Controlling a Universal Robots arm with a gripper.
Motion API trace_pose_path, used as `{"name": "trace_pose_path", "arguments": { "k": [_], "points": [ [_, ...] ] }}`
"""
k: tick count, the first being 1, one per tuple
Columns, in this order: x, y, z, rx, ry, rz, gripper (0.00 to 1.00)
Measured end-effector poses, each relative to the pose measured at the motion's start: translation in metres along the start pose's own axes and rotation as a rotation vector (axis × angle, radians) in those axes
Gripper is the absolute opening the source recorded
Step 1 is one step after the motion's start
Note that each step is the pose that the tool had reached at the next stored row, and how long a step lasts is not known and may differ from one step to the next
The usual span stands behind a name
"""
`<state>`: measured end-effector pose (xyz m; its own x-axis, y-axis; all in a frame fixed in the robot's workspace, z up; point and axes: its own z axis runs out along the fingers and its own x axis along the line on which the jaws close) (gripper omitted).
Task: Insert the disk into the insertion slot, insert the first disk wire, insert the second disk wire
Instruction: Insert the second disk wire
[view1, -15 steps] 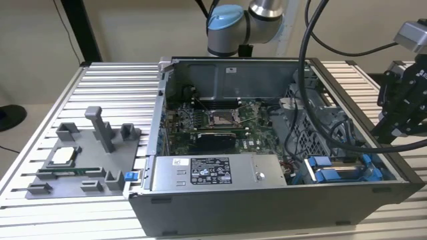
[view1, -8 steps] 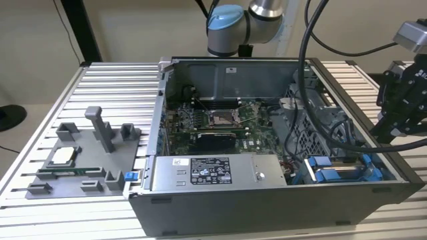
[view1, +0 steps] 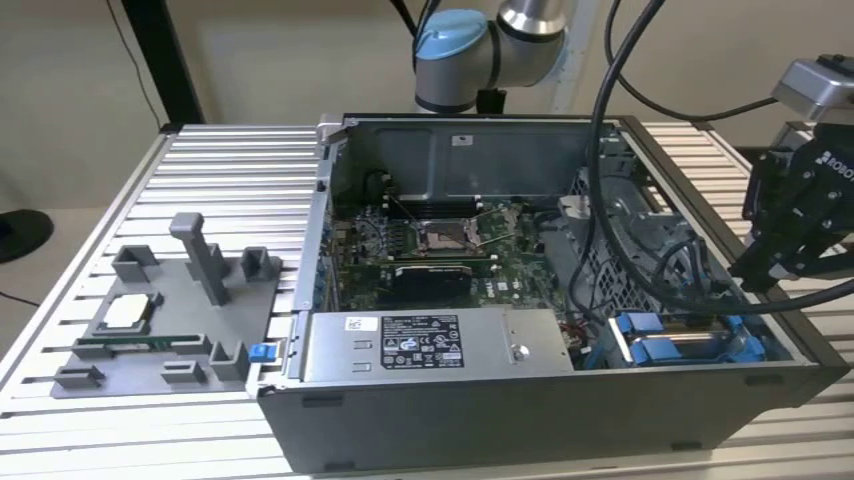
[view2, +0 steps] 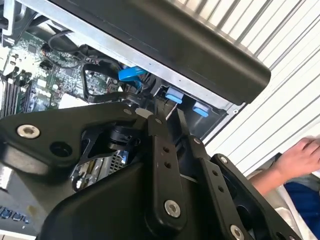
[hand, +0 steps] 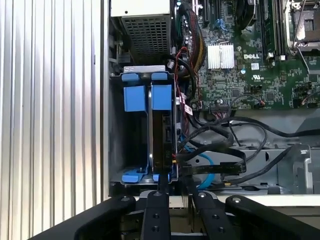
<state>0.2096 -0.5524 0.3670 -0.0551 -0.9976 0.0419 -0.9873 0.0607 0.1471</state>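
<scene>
- Your gripper (view1: 750, 272) is hanging over the right wall of the open computer case (view1: 534, 420), close to its near right corner in the exterior view. I cannot tell whether it is clenched or released.
- The disk (hand: 162, 135) is sitting inside the insertion slot (hand: 117, 130) at that same near right corner. It is standing on edge, with a thin dark edge facing upward.
- Its long axis is running along the case's near wall, from the exterior view's left to its right. One end is pointing at the power-supply box (view1: 441, 345) and the other toward the gripper.
- Blue carrier tabs (hand: 161, 97) are showing at both ends of the disk.
- Black cables (hand: 225, 135) are lying just beside the disk, on the side facing the motherboard (view1: 441, 250). I cannot tell whether any of them is plugged into the disk.
- The case is resting on a ribbed metal table (view1: 227, 170), with a grey fixture (view1: 160, 330) close beside it at the exterior view's left.
- A person's hand (view2: 300, 157) is showing beside the table in the second wrist view.
</scene>
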Motion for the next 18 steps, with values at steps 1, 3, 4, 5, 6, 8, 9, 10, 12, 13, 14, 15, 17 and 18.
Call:
{"name": "trace_pose_path", "arguments": {
  "k": [1,3,4,5,6,8,9,10,12,13,14,15,17,18],
  "points": [
    [-0.0003,0.0,0.0004,-0.0018,-0.0001,0.0,0.0],
    [-0.0006,0.0002,0.0005,-0.0038,0.0003,0.0,0.0],
    [-0.0008,0.0004,0.0005,-0.0046,0.0004,0.0,0.0],
    [-0.001,0.0005,0.0005,-0.0053,0.0005,0.0,0.0],
    [-0.0014,0.0006,0.0007,-0.0062,0.0004,0.0,1.0],
    [-0.0016,0.0005,0.0018,-0.0086,0.0004,0.0,1.0],
    [-0.0017,0.0004,0.0027,-0.0097,0.0006,0.0,1.0],
    [-0.0018,0.0002,0.0037,-0.0105,0.0006,0.0,1.0],
    [-0.0019,0.0001,0.0056,-0.0118,0.0008,0.0,1.0],
    [-0.002,0.0002,0.0064,-0.0124,0.0006,-0.001,1.0],
    [-0.002,0.0004,0.0071,-0.013,-0.0001,-0.001,1.0],
    [-0.002,0.0008,0.0076,-0.0138,-0.0013,-0.001,1.0],
    [-0.0018,0.0023,0.0082,-0.0153,-0.0107,-0.002,1.0],
    [-0.0018,0.0029,0.0087,-0.0159,-0.0199,-0.004,1.0]
  ]
}}
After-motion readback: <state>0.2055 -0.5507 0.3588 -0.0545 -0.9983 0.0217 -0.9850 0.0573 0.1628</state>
